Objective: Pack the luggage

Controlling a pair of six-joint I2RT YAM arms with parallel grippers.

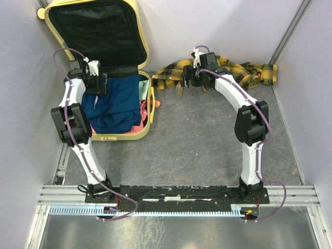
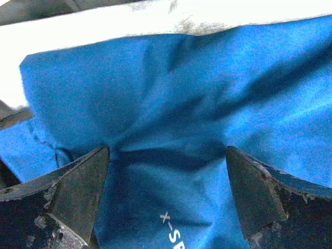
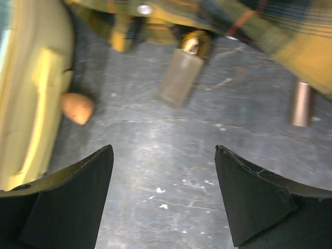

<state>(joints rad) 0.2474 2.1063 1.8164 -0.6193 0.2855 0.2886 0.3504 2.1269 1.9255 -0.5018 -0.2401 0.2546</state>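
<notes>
The pale-yellow luggage (image 1: 147, 61) lies open at the back left, its black-lined lid upright. A blue garment (image 1: 116, 104) with white lettering fills it, over a pink cloth (image 1: 141, 122). My left gripper (image 1: 96, 81) is open just over the blue garment (image 2: 171, 93), with its fingers (image 2: 83, 192) on either side of a fold. My right gripper (image 1: 191, 79) is open and empty above the grey table, near the plaid cloth (image 1: 233, 70). In the right wrist view the right gripper (image 3: 164, 150) faces a frosted bottle (image 3: 179, 78) with a gold cap, and the luggage wall (image 3: 31, 104) is at the left.
A small orange oval object (image 3: 78, 107) lies beside the luggage; it also shows in the top view (image 1: 157, 104). A copper-coloured tube (image 3: 301, 104) lies at the edge of the plaid cloth (image 3: 290, 31). Grey walls close in the table (image 1: 207, 145) on both sides.
</notes>
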